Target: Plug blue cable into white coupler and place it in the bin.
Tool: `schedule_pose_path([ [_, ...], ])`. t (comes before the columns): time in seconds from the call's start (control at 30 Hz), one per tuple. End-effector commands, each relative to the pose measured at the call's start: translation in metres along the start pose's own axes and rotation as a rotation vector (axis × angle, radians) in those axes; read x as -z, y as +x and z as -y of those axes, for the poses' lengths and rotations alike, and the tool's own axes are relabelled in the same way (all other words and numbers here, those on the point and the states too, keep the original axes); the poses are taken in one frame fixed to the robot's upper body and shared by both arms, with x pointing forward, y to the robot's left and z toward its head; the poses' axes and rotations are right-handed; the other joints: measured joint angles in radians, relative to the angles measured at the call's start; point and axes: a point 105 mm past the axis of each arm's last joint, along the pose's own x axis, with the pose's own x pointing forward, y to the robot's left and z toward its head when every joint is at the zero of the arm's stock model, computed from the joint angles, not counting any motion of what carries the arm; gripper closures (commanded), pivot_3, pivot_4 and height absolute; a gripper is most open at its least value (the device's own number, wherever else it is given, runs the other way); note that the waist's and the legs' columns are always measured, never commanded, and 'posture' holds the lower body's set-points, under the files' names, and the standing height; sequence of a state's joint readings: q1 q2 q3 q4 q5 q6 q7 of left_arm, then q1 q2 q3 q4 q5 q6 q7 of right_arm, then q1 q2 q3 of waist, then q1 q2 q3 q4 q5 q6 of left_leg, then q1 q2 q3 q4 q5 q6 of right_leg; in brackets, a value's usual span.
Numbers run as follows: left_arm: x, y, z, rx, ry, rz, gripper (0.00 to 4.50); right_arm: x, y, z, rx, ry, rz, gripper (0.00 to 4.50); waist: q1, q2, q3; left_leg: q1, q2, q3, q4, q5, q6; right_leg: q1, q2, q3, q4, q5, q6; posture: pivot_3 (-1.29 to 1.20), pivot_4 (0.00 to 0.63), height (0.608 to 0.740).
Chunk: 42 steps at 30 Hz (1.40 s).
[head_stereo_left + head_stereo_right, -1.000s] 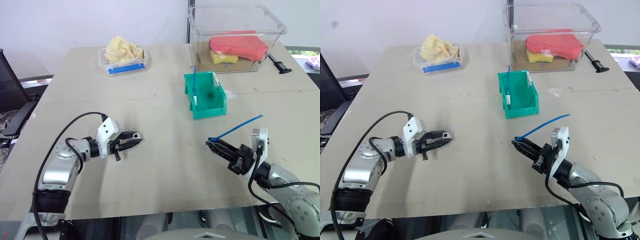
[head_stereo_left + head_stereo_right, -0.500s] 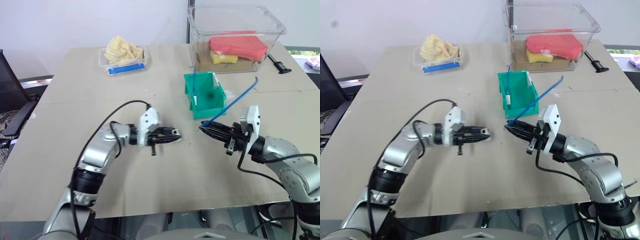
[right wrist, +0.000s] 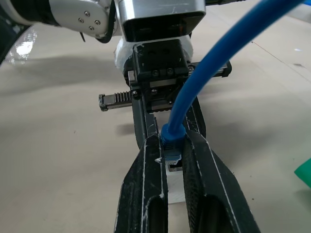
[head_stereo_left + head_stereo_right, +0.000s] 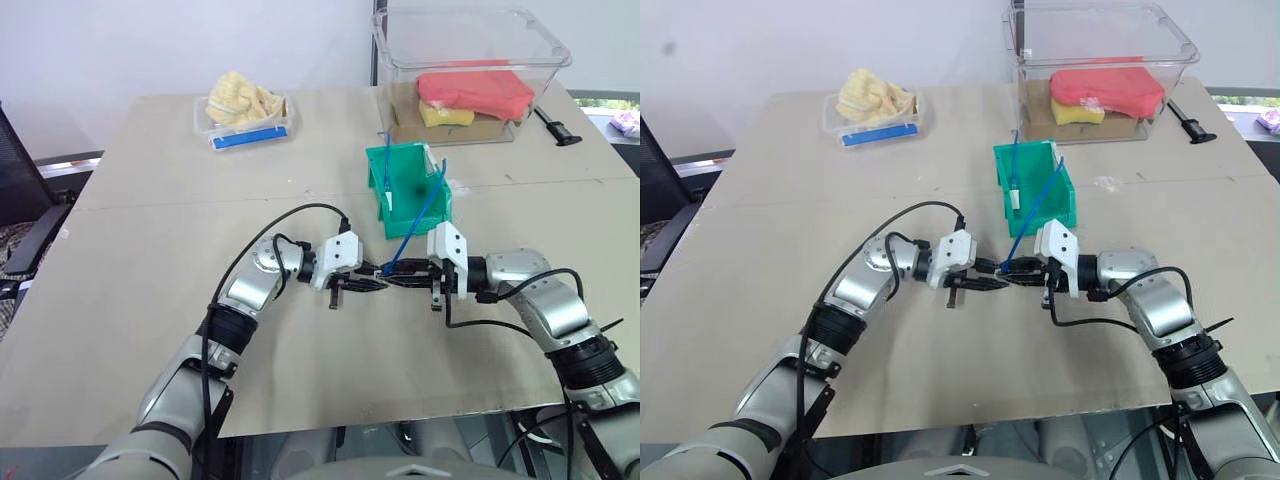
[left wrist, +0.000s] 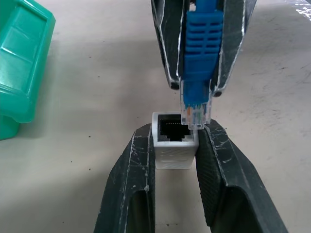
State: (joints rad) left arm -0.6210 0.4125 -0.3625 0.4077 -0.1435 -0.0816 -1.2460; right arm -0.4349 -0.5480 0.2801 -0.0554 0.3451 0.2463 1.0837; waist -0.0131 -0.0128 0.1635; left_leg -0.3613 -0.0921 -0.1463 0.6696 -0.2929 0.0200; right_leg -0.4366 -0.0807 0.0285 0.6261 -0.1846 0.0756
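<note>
Both arms swung inward, left fingers point(image 5: 176, 160) pinching white coupler point(image 5: 174, 141), right fingers point(image 5: 200, 46) pinching blue cable point(image 5: 199, 43), plug touching socket rim

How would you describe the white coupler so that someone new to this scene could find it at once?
Start at the teal bin in the middle of the table, then look just in front of it, where the two pincers meet. The white coupler is the tiny white block clamped in the left pincer, its dark socket facing the blue cable.
</note>
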Motion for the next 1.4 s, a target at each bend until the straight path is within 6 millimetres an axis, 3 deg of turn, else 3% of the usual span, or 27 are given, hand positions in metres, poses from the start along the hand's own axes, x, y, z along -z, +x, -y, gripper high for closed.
schedule_pose_path([
  [0.03, 0.015, 0.003, 0.011, 0.034, -0.02, -0.045, 3.94, -0.005, 0.007, -0.002, -0.027, -0.034, 0.013, 4.5, -0.001, 0.0, 0.0, 0.0, 0.0, 0.0, 0.0, 0.0, 0.0, 0.0, 0.0, 0.0, 0.0, 0.0, 0.0, 0.0, 0.15, 0.74],
  [0.5, 0.02, 0.002, 0.012, 0.063, 0.054, -0.07, 3.94, 0.003, 0.004, 0.01, -0.024, -0.013, -0.047, 4.5, -0.001, 0.0, -0.003, 0.001, 0.0, 0.0, 0.0, 0.0, 0.0, 0.0, 0.0, 0.0, 0.0, 0.0, 0.0, 0.0, 0.15, 0.74],
  [0.7, 0.021, 0.003, 0.011, 0.055, 0.054, -0.068, 3.94, 0.019, -0.001, 0.005, -0.066, -0.037, -0.189, 4.5, 0.0, 0.0, -0.008, 0.001, 0.0, 0.0, 0.0, 0.0, 0.0, 0.001, 0.0, 0.0, 0.0, 0.0, 0.0, 0.0, 0.15, 0.74],
  [0.93, 0.017, 0.006, 0.009, 0.054, 0.03, -0.059, 3.94, 0.017, 0.005, 0.003, -0.112, -0.062, -0.267, 4.5, 0.0, 0.001, -0.013, 0.002, 0.0, 0.0, 0.0, 0.0, 0.0, 0.002, 0.0, 0.0, 0.0, 0.0, 0.0, 0.0, 0.15, 0.74],
  [1.4, 0.005, 0.01, 0.01, 0.065, 0.009, -0.043, 3.94, 0.054, 0.005, -0.013, -0.207, 0.058, -0.442, 4.5, 0.0, 0.001, -0.019, 0.004, 0.0, -0.001, 0.0, 0.0, 0.0, 0.004, 0.0, -0.001, 0.0, 0.0, 0.0, 0.0, 0.15, 0.74],
])
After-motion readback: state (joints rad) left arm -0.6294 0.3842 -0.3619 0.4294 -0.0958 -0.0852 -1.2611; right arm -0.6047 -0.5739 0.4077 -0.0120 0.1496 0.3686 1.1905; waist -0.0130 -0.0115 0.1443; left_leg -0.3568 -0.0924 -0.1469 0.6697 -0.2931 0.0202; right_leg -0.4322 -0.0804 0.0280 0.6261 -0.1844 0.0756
